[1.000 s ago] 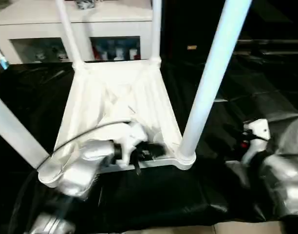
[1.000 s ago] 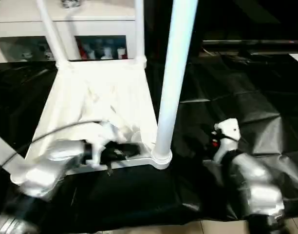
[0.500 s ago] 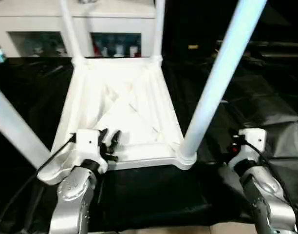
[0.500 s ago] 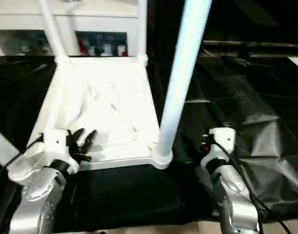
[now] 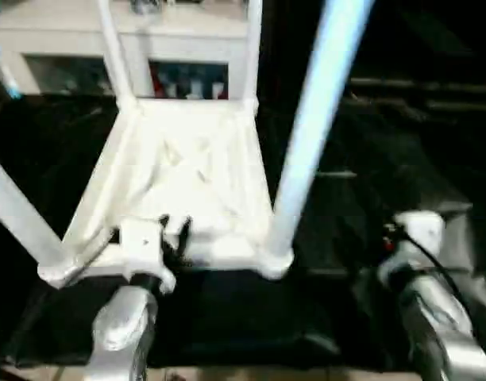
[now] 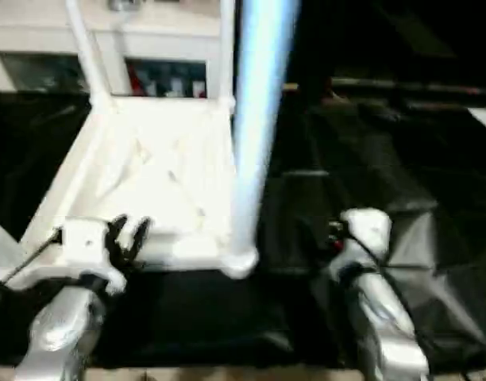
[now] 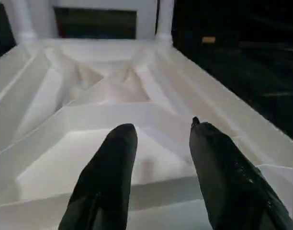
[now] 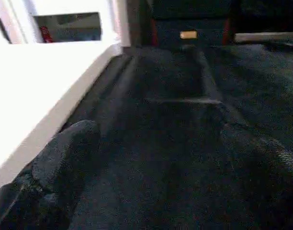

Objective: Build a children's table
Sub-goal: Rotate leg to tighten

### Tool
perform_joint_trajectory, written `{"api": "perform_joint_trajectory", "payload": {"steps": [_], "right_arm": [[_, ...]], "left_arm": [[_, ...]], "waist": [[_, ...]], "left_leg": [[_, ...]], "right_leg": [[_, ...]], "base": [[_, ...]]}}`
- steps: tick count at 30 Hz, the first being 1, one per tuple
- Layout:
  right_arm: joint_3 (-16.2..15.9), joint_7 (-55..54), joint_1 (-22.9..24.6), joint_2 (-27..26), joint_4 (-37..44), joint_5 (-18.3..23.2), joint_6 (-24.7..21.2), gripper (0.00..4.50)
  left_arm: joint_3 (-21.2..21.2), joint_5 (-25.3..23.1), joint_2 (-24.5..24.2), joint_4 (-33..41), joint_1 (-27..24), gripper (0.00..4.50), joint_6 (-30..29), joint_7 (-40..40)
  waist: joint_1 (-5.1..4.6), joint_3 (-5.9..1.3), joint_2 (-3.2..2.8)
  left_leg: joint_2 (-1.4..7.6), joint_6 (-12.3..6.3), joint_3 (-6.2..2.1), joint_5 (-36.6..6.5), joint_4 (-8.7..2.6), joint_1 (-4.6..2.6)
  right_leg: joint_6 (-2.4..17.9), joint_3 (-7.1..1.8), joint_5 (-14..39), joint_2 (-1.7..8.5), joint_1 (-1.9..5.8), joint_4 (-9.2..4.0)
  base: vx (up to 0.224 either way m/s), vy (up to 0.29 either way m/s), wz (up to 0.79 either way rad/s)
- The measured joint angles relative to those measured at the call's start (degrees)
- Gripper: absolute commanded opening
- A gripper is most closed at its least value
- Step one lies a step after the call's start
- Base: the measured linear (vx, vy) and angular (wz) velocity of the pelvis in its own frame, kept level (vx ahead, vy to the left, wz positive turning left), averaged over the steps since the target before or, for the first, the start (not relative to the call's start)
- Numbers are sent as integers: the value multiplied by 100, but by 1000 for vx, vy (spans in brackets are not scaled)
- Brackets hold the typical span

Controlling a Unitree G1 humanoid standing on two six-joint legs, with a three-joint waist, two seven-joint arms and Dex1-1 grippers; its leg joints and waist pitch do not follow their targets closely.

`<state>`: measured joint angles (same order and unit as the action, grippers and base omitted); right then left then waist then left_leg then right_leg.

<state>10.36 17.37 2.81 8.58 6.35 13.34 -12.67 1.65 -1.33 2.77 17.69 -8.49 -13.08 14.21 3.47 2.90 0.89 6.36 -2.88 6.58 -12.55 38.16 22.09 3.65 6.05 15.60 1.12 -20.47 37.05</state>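
The children's table (image 5: 187,171) lies upside down on the black sheet, its ribbed white underside facing up. Its white legs stand up from the corner sockets; the near right leg (image 5: 306,135) rises tall between my arms. My left gripper (image 7: 161,127) hovers at the top's near rim, open, with nothing between its black fingers (image 7: 110,167). In the left eye view this gripper (image 5: 177,230) points away from me over that rim. My right gripper (image 8: 158,127) is open wide over the sheet, just right of the table's side edge (image 8: 46,91). Its wrist (image 5: 418,234) sits right of the near right leg.
A white cabinet (image 5: 187,75) with glass-fronted compartments stands behind the table. The crinkled black sheet (image 5: 402,159) covers the ground to the right and in front. A small yellowish tag (image 8: 188,34) lies far ahead of the right gripper.
My left arm has swung from lying across the table's near rim to pointing forward, and its fingers have parted. The right forearm has also turned forward. The camera has shifted.
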Motion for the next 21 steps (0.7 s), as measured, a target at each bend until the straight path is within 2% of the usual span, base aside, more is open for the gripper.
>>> {"api": "perform_joint_trajectory", "payload": {"steps": [1,2,3,4,5,6,7,8,9,10,11,12,15,18,21], "right_arm": [[-6,-5,7,-6,0,1,-20,450],[-10,-7,8,-8,4,1,-24,450],[-43,-15,16,-14,34,1,-24,450],[-73,-23,40,-17,57,0,-24,450],[-80,-21,95,-10,78,-3,-19,450],[-78,-15,197,26,122,-11,5,450],[-80,-11,240,29,120,-21,18,450],[-86,-5,322,29,119,-41,20,450],[-93,12,372,30,121,-40,34,450],[-90,48,403,48,123,-22,38,450],[-73,101,445,85,140,16,49,450],[23,178,512,151,146,75,64,450],[261,252,659,239,145,192,74,450],[206,820,904,550,208,454,73,450],[9,1457,1118,780,341,718,-17,450]], "left_arm": [[-13,-12,-19,0,-55,209,41,-1],[-28,-22,-39,0,-119,209,64,-1],[-40,-40,-51,8,-211,209,106,-1],[-40,-40,-55,23,-278,209,108,0],[-43,-37,-58,37,-317,209,112,3],[-47,-30,-79,115,-378,209,159,7],[-44,-18,-129,146,-409,209,213,9],[-31,-6,-211,163,-477,209,268,14],[45,8,-279,162,-555,209,329,15],[131,59,-302,163,-633,209,389,22],[201,148,-304,172,-784,229,509,52],[233,238,-291,173,-974,229,607,86],[294,414,-251,172,-1211,262,737,179],[424,653,-96,308,-1676,273,1068,148],[753,783,-30,304,-1854,304,1207,-68]], "waist": [[56,0,-4],[114,-1,-2],[170,-2,-4],[188,-8,-22],[205,-9,-77],[218,-18,-200],[208,-28,-277],[167,-20,-311],[117,-19,-313],[71,-23,-294],[3,-33,-275],[-47,-37,-255],[-111,-14,-197],[-173,-24,-163],[-162,4,-118]], "left_leg": [[-52,-94,-38,-57,121,32],[-63,-104,-89,-75,254,77],[-43,-85,-190,-71,369,142],[-11,-51,-221,-50,275,137],[55,-44,-210,-26,40,78],[242,66,-177,58,-375,-28],[333,238,-146,167,-381,-40],[383,476,-111,202,-412,-78],[404,606,-55,207,-411,-85],[398,640,-1,179,-412,-93],[388,628,45,171,-413,-98],[368,618,90,167,-425,-97],[351,599,194,160,-436,-107],[347,568,241,141,-433,-110],[349,564,247,138,-439,-106]], "right_leg": [[17,-15,1,2,-2,5],[24,-43,-4,16,4,4],[25,-79,-9,46,10,0],[10,-90,-13,71,26,-10],[4,-62,-21,69,55,-39],[-1,1,-37,8,86,-69],[-15,27,-44,-1,103,-76],[-59,32,-71,-1,141,-130],[-72,19,-81,18,160,-145],[-85,-17,-89,34,160,-151],[-126,-48,-109,49,166,-181],[-161,-71,-130,78,161,-206],[-252,-94,-117,146,145,-208],[-278,-103,-119,183,154,-222],[-285,-101,-119,186,138,-221]], "base": [[-2,-56,-9],[-2,-56,-9],[0,0,0],[0,0,0],[0,0,0],[14,80,7],[20,130,9],[20,130,9],[16,139,9],[12,115,0],[12,115,0],[3,101,-10],[-14,69,-3],[0,0,0],[0,0,0]]}}
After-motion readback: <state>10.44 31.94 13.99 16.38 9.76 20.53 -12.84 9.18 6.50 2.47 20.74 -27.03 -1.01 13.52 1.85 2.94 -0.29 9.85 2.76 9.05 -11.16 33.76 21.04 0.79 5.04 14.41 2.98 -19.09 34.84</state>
